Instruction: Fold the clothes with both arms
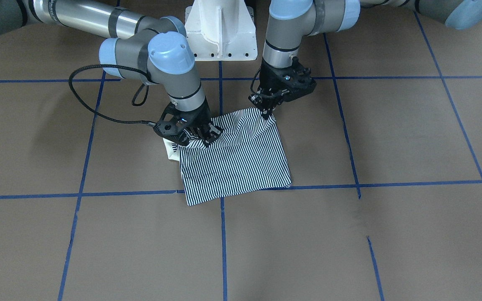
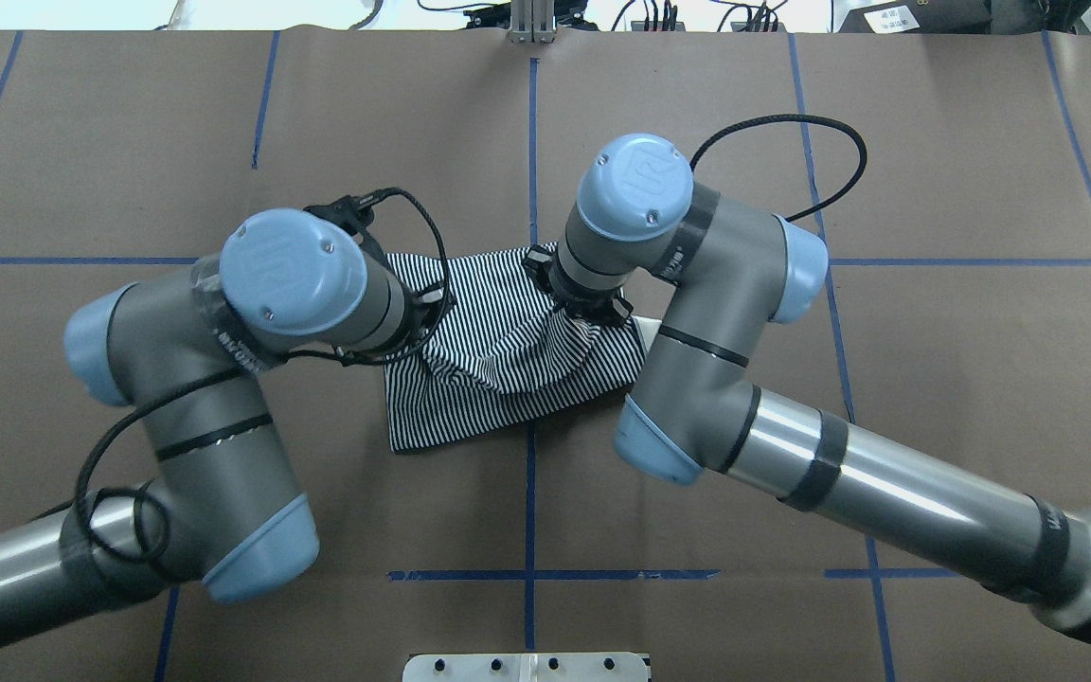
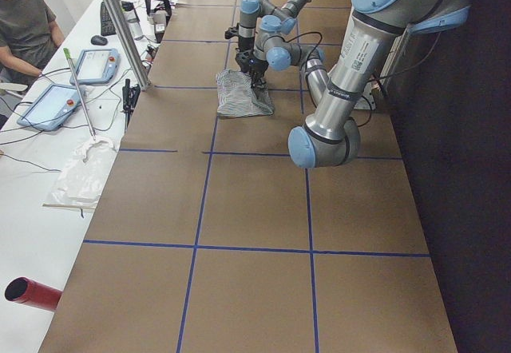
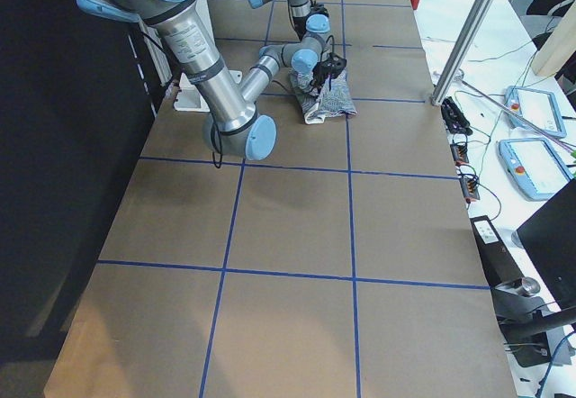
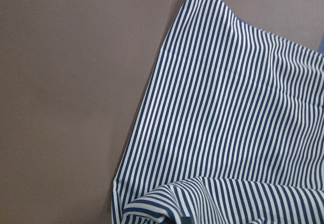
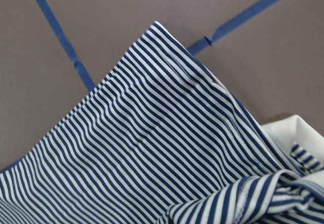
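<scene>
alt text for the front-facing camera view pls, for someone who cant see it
A navy-and-white striped polo shirt, folded to a rough square, lies on a brown table gridded with blue tape. The robot's right hand, on the view's left, grips one bunched corner nearest the robot; its left hand pinches the other.

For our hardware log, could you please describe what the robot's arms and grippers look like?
Both the left arm and right arm are grey jointed tubes with light-blue caps, black bands and looping black cables. The left gripper and right gripper are black two-finger units.
</scene>
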Controlling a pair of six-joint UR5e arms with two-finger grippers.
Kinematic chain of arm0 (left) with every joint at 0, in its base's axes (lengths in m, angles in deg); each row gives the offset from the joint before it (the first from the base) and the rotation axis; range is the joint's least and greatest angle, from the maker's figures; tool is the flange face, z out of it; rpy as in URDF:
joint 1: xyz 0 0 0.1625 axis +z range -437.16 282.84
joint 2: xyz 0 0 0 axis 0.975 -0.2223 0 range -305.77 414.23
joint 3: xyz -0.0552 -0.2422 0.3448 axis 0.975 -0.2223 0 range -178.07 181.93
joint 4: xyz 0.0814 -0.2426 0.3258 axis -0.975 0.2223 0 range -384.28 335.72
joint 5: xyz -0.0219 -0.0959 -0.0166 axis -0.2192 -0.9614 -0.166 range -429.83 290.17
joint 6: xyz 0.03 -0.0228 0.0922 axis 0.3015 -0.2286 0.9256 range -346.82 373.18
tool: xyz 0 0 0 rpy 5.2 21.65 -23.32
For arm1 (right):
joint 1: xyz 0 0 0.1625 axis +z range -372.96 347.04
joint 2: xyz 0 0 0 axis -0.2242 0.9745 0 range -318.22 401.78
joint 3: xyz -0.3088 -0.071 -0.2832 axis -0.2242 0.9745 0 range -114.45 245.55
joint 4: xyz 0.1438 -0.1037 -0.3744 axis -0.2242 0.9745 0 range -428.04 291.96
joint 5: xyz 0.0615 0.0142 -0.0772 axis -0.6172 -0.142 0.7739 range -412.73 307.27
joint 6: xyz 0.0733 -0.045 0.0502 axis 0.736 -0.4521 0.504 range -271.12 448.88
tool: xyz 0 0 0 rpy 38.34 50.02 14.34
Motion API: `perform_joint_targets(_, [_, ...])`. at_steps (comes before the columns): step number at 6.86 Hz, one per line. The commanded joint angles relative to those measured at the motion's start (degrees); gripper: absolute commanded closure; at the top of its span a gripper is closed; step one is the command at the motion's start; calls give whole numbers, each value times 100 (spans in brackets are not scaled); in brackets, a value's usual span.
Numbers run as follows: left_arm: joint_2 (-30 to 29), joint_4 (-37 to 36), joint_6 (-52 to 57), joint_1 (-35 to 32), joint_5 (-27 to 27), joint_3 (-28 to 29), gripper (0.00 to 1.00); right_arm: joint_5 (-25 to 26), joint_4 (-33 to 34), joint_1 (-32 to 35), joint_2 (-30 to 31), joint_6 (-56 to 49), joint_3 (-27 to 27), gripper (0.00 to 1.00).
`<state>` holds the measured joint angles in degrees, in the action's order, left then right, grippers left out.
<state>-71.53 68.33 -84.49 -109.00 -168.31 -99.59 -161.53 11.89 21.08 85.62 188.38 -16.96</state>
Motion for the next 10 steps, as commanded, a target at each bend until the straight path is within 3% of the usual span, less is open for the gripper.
perform_joint_targets(1, [-371,991,1208,-924,-135,1552,0,-27,-510,539,-551,-883,1470,0])
perform_joint_targets(3, [-223,1381,1723,-1174,-285,1865,0,-482,-514,972,-543,-1256,1668,0])
perform_joint_targets(5, [-160,1373,1612,-1123,-698,1498,0,-791,-452,1034,-499,-1353,1406,0])
perform_joint_targets(6, [-230,1390,688,-940,-786,1435,0,-827,-409,1148,-403,-1458,1344,0])
perform_joint_targets(8, [-537,1286,-817,-614,-743,1548,6,-827,-224,1428,-253,-2685,1273,0])
perform_joint_targets(9, [-634,946,-1425,-482,-630,1557,10,-966,-276,1500,-113,-3073,1212,0])
perform_joint_targets(10, [-1009,151,-1787,-194,-324,1575,10,-977,-268,1500,-103,-3155,1185,0])
